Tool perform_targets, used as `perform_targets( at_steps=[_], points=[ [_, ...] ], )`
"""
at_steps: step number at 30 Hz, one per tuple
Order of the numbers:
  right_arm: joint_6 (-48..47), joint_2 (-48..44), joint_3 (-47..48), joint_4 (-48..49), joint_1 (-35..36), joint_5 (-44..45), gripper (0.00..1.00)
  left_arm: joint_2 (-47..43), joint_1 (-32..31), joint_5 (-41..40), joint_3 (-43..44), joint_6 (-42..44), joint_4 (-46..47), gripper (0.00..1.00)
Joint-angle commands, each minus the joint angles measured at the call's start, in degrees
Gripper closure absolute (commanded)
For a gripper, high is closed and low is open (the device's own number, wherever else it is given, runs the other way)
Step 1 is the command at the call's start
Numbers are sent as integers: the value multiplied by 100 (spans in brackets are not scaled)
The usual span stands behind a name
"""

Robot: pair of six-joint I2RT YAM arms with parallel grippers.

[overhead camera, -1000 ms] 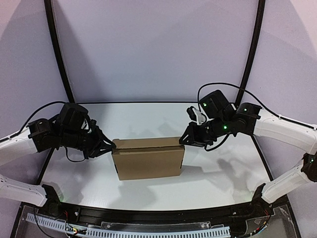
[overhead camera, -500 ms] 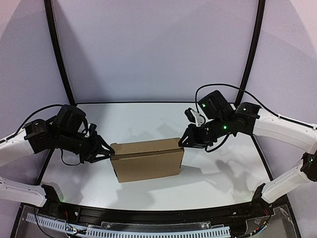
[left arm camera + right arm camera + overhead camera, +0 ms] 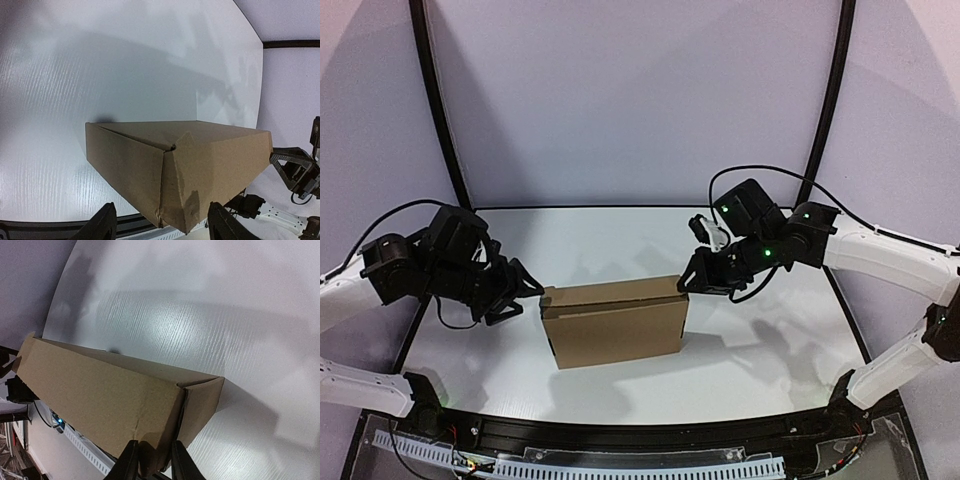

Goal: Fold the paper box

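The paper box [image 3: 615, 325] is a closed brown cardboard mailer standing on a long side at the table's middle. My left gripper [image 3: 528, 293] is open at the box's left end. In the left wrist view the box's end [image 3: 200, 165] reaches between the spread fingers of my left gripper [image 3: 161, 212] without touching them. My right gripper [image 3: 688, 281] is shut on the box's upper right corner. In the right wrist view the fingers of my right gripper [image 3: 152, 460] pinch the box's front panel edge [image 3: 100, 395] beside the end flap.
The white table [image 3: 770, 350] has a black rim. A black rail with a white slotted strip [image 3: 620, 465] runs along the near edge. Two black poles [image 3: 435, 100] rise at the back corners before a pale wall.
My left gripper has drawn back a little to the left off the box's left end. The box and my right gripper have shifted slightly left.
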Motion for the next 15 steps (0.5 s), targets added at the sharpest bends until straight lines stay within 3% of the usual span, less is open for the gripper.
perform_targets(
  at_steps=[1, 4, 15],
  points=[
    [-118, 202, -200, -887, 41, 74, 75, -91, 28, -374, -37, -209, -35, 36],
    [-112, 212, -219, -875, 41, 77, 75, -68, 31, -174, -302, -315, 446, 38],
    [38, 190, -324, -852, 44, 165, 75, -201, 32, 200, -1165, -747, 740, 67]
  ],
)
